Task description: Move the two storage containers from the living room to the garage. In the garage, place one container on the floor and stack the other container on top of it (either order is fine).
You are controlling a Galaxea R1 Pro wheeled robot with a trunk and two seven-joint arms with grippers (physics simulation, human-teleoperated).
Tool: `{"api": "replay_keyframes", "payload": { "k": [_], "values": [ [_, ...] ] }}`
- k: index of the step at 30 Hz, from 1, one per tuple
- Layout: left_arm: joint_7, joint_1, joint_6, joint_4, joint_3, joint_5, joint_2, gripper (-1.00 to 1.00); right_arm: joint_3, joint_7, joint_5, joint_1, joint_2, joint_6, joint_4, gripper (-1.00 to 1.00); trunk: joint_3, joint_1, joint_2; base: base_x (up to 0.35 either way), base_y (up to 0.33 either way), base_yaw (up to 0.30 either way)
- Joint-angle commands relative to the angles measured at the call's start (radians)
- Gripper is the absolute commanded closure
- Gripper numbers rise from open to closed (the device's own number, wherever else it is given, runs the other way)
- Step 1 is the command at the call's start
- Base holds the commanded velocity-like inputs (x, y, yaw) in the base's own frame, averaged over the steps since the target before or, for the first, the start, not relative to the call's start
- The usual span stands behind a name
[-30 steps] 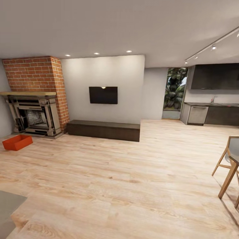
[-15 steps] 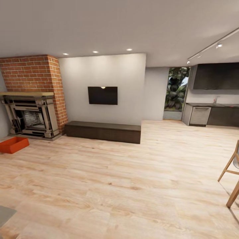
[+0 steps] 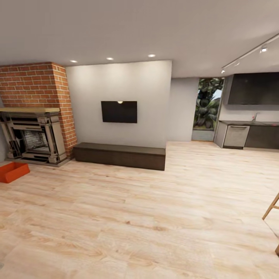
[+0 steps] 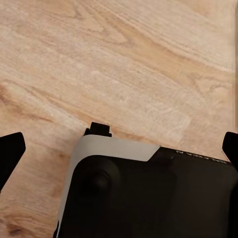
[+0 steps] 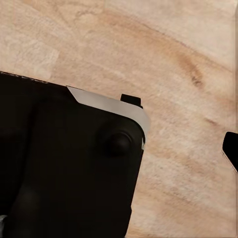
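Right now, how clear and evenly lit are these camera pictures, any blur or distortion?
Head view: even soft light from ceiling spots, wide-angle stretch near the edges, slightly soft; the storage container by the fireplace is cut by the frame edge. Both wrist views: wood floor a bit blurred, the robot's dark base lacks detail.

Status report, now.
Left gripper open, empty, over wood floor. Right gripper: state unclear. One bin on the floor by the fireplace, far left. Nothing between.
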State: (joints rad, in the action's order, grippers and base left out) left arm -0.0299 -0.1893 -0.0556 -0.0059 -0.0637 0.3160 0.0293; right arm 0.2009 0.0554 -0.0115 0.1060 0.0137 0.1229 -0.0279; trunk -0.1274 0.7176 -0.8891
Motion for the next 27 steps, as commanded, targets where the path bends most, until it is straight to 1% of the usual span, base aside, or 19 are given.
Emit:
{"api": "replay_keyframes", "payload": {
  "k": [1, 27],
  "values": [
    [-0.003, -0.001, -0.003, 0.001, -0.007, 0.007, -0.001, -1.00, 0.003, 0.002, -0.001, 0.001, 0.000, 0.006, -0.003, -1.00, -0.001, 0.001, -0.001, 0.323, 0.000, 0.000],
    [-0.003, -0.001, -0.007, 0.001, -0.007, 0.009, -0.002, -1.00, 0.003, 0.002, -0.001, 0.001, 0.001, 0.006, -0.004, -1.00, -0.001, 0.001, -0.001, 0.322, 0.000, 0.000]
  ]
}}
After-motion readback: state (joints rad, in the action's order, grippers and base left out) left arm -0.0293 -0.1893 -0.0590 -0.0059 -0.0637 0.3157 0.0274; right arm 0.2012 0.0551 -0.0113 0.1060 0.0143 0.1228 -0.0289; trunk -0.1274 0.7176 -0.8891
